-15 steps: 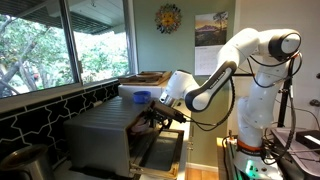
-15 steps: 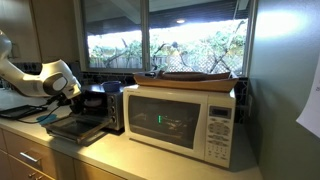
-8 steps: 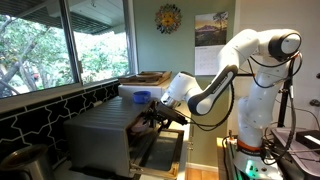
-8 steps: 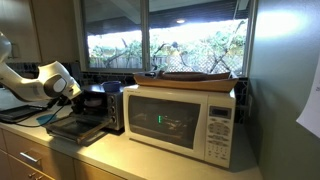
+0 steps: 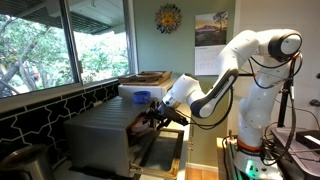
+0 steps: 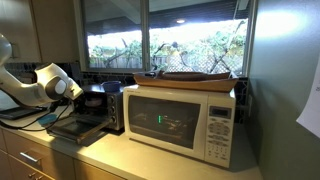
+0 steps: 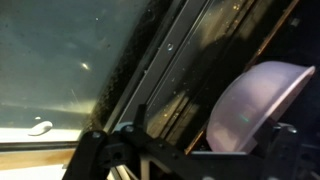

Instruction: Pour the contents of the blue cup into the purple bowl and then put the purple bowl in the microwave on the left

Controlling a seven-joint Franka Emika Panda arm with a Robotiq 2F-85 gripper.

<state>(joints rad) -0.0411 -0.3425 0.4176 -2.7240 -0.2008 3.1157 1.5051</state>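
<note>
The purple bowl [image 7: 258, 103] lies inside the microwave [image 5: 100, 135], the dark-grey oven whose front door [image 6: 70, 127] hangs down open. My gripper [image 7: 190, 138] hovers at the oven's mouth in both exterior views [image 5: 152, 118] [image 6: 78, 92]. Its jaws stand wide open. In the wrist view the bowl lies ahead of the fingers [image 7: 95, 145], toward the right one, and I cannot tell whether it touches it. A small dark-blue shape above the oven's top looks like the blue cup [image 5: 141, 97].
A white microwave [image 6: 185, 118] with a flat tray [image 6: 195, 77] on top stands beside the oven. Windows run behind the counter [image 6: 120, 158]. A dark tiled ledge [image 5: 40, 110] lies behind the oven.
The gripper has turned a little at the oven's mouth. The jaws have stayed open and the bowl has stayed inside.
</note>
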